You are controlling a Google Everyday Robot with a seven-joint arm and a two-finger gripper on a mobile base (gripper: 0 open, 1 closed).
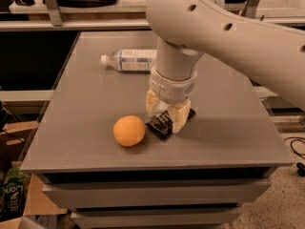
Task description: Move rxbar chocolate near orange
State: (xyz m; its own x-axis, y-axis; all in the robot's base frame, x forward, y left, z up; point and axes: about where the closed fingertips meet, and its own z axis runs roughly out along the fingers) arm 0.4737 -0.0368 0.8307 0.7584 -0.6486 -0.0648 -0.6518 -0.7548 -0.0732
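Placement was the step in hand, by my reading. The hand (166,119) stood low over the front half of the table (228,137), pointing straight down from the big pale arm (224,32), and its two fingers (180,120) sat on either side of the rxbar chocolate (159,126), wide open and still opening. The black bar lay tilted at or just above the table top, its nearer end poking out below the hand towards the orange (129,130). Bar and orange were just beside each other, with a narrow gap between them and no contact. A clear plastic water bottle (131,60) lay on its side well behind, out of the way.

With the bar that close, the carry looked about done. The next move called for letting the bar settle flat and lifting straight up, without nudging the orange, which would roll readily.
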